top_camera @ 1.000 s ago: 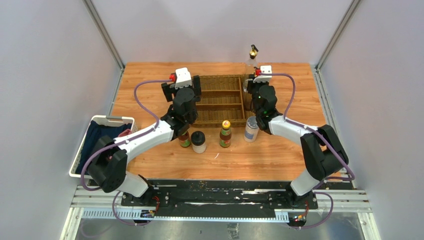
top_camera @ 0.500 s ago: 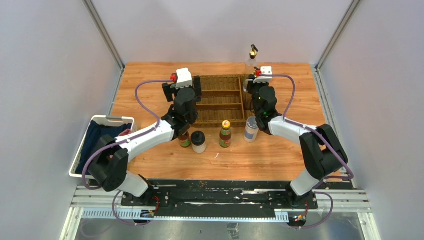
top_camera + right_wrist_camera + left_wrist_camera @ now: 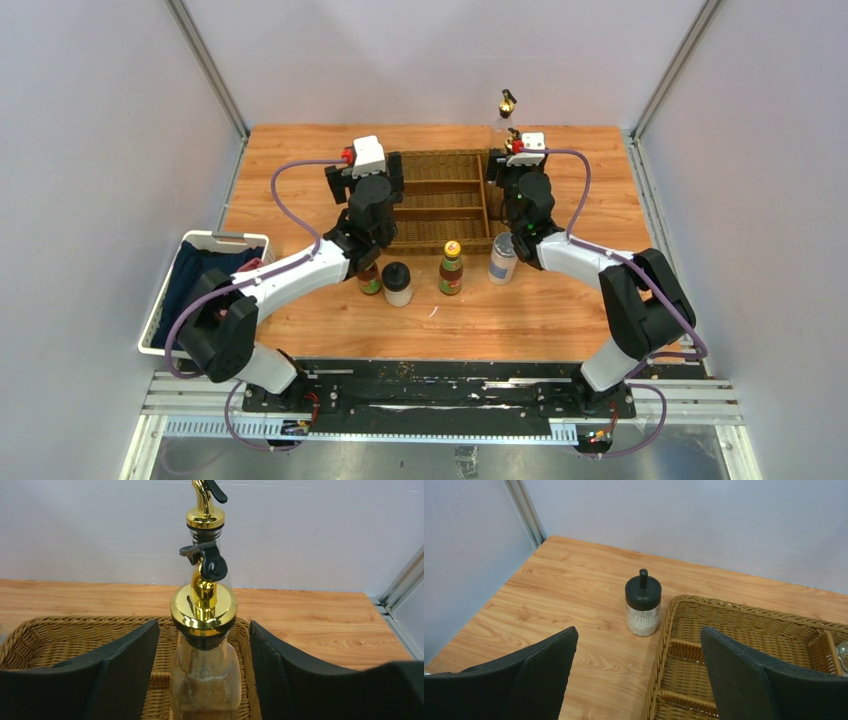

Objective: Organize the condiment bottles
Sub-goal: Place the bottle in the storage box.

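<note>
Mid-frame in each wrist view, an object sits between wide-spread fingers [image 3: 125,670]: right gripper [image 3: 202,630] releasing a cruet [image 3: 204,605], left gripper [image 3: 639,635] facing a black-lidded jar [image 3: 643,605] farther off.

My right fingers [image 3: 125,675] look like matt black plastic — the cruet [image 3: 204,680] between them is clear glass with a glossy gold metal collar; near it, a rough woven-wicker tray [image 3: 75,632].
</note>
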Robot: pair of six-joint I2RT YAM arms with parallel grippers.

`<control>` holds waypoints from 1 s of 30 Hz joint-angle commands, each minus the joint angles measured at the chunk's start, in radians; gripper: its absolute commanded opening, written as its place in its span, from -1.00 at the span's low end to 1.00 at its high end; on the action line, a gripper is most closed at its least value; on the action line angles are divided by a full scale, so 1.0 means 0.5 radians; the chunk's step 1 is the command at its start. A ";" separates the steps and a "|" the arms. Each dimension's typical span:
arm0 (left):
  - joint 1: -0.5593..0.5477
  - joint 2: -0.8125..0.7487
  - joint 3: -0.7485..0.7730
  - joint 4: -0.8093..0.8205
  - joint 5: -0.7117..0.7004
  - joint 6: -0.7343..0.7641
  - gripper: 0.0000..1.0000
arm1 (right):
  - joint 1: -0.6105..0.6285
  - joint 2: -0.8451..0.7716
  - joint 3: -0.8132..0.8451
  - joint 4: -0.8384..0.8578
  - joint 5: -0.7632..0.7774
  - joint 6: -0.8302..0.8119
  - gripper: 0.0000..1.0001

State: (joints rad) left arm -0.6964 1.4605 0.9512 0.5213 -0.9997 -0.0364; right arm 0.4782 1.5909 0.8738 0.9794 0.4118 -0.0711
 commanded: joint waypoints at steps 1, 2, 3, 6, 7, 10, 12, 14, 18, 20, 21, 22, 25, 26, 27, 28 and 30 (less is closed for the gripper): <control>-0.015 0.029 0.070 0.020 -0.049 -0.008 1.00 | 0.010 0.012 0.033 0.044 0.012 0.001 0.41; -0.015 0.028 0.074 0.021 -0.047 -0.005 1.00 | 0.010 0.012 0.035 0.044 0.010 0.001 0.41; -0.015 0.029 0.078 0.021 -0.045 -0.002 1.00 | 0.010 0.010 0.040 0.039 0.004 0.001 0.42; -0.015 0.027 0.087 0.022 -0.040 0.009 1.00 | 0.010 0.007 0.057 0.026 -0.004 -0.004 0.43; -0.015 0.029 0.091 0.022 -0.036 0.013 1.00 | 0.008 0.007 0.066 0.024 -0.004 -0.009 0.44; -0.015 0.026 0.103 0.020 -0.015 0.030 1.00 | 0.010 -0.010 0.087 0.010 -0.011 -0.022 0.46; -0.015 0.024 0.111 0.022 0.015 0.045 1.00 | 0.009 -0.018 0.106 -0.006 -0.032 -0.033 0.49; -0.015 0.017 0.117 0.020 0.041 0.057 1.00 | 0.010 -0.033 0.124 -0.022 -0.044 -0.038 0.51; -0.015 -0.004 0.122 0.017 0.085 0.071 1.00 | 0.010 -0.059 0.151 -0.048 -0.065 -0.047 0.55; -0.015 -0.015 0.122 0.016 0.113 0.070 1.00 | 0.010 -0.074 0.157 -0.061 -0.069 -0.054 0.56; -0.015 -0.020 0.122 0.016 0.122 0.070 1.00 | 0.009 -0.086 0.162 -0.068 -0.067 -0.058 0.56; -0.017 -0.027 0.122 0.014 0.132 0.070 1.00 | 0.008 -0.095 0.165 -0.073 -0.069 -0.064 0.56; -0.025 -0.055 0.132 0.005 0.215 0.149 1.00 | 0.009 -0.146 0.175 -0.088 -0.064 -0.085 0.57; -0.029 -0.062 0.141 0.000 0.243 0.162 1.00 | 0.009 -0.166 0.182 -0.095 -0.063 -0.091 0.57; -0.031 -0.071 0.153 -0.015 0.277 0.173 1.00 | 0.010 -0.186 0.191 -0.109 -0.062 -0.096 0.57; -0.031 -0.083 0.163 -0.035 0.327 0.183 1.00 | 0.009 -0.205 0.199 -0.125 -0.064 -0.102 0.57; -0.034 -0.110 0.185 -0.077 0.436 0.189 1.00 | 0.010 -0.246 0.215 -0.151 -0.067 -0.115 0.57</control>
State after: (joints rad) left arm -0.7002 1.4548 0.9993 0.5106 -0.8764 0.0280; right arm 0.4782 1.5307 0.9337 0.9138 0.3836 -0.1028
